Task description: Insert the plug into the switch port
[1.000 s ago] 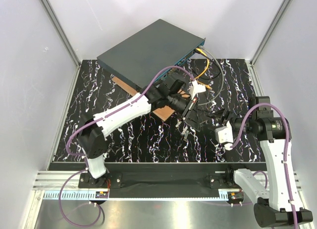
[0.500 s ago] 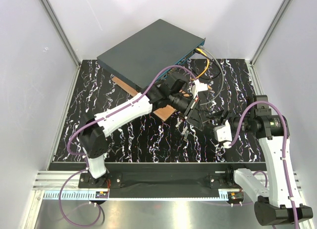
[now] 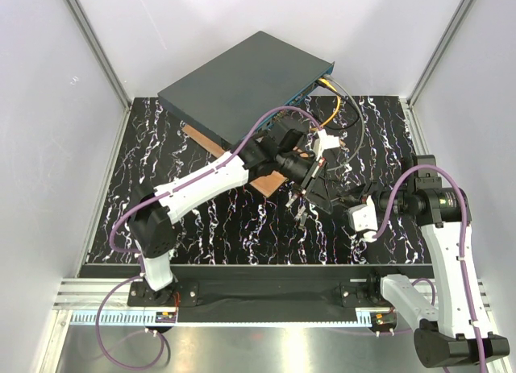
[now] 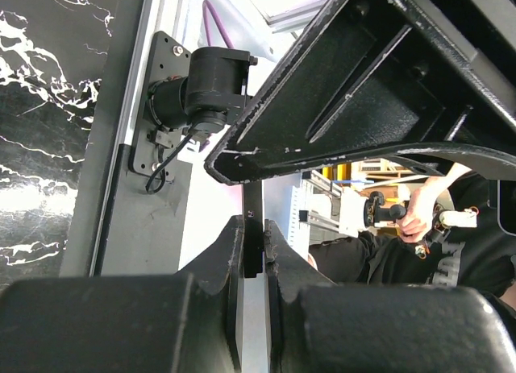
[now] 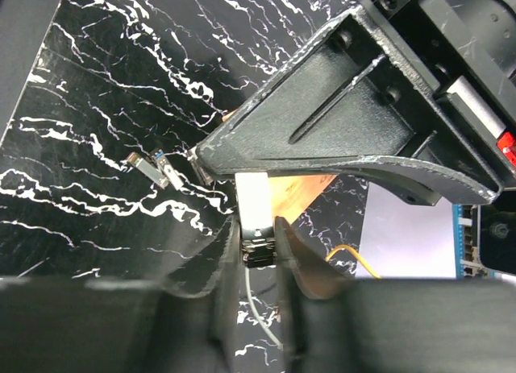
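Note:
The switch (image 3: 242, 83) is a flat dark box at the back, its teal front face (image 3: 313, 80) turned to the right. My left gripper (image 4: 252, 228) is shut on the plug (image 4: 252, 254), which shows there as a thin dark slab. In the right wrist view the plug (image 5: 255, 197) is pale with a dark end and hangs down from the left gripper's fingers (image 5: 339, 139). My right gripper (image 5: 260, 228) is shut on its lower end, both jaws against it. Seen from above, the two grippers meet at the left gripper (image 3: 320, 192) and the right gripper (image 3: 342, 201), and the plug is hidden between them.
A thin grey cable (image 5: 256, 308) trails down from the plug. Yellow cables (image 3: 332, 107) loop out of the switch front. A brown wooden board (image 3: 262, 181) lies under the left arm. Small metal connector pieces (image 5: 153, 167) lie on the black marbled mat (image 3: 201, 220).
My right gripper has stayed beside the left gripper and its jaws have narrowed onto the plug's lower end. The left gripper has kept its hold and shifted slightly.

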### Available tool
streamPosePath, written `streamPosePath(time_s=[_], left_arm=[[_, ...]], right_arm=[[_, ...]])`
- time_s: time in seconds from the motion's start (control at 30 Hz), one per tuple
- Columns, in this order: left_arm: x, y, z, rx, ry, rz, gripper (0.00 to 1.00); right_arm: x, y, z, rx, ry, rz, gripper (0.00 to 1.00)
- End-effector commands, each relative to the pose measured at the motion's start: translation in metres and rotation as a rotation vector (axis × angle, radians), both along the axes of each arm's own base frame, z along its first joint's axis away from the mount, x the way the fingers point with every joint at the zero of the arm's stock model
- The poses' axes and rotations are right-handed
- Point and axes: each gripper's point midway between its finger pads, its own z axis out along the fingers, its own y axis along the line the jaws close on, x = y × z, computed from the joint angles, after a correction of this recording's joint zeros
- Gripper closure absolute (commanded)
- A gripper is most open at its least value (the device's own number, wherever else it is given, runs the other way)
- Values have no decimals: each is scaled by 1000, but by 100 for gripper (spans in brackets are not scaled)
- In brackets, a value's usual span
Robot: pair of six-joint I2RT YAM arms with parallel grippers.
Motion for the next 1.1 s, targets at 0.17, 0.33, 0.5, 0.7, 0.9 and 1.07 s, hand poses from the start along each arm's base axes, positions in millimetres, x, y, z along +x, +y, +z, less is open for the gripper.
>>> streamPosePath(time_s=[0.17, 0.33, 0.5, 0.7, 0.9, 1.07], left_arm=[[4, -2, 40, -139, -167, -25, 57], [29, 16, 67, -184, -313, 24, 32], [74, 57, 110, -199, -493, 173, 23], [124, 111, 162, -216, -725, 443, 20], [169, 188, 190, -76, -982, 783, 21], [208, 245, 173, 133, -988, 1003, 23]], right_arm=[[-35, 1, -13, -36, 33, 96, 97], [-28, 0, -10, -11, 66, 19, 100], [5, -3, 9, 106, 205, -206, 100], [65, -4, 45, 302, 530, -528, 100], [128, 5, 56, 329, 735, -808, 100], [170, 26, 46, 311, 706, -927, 100]])
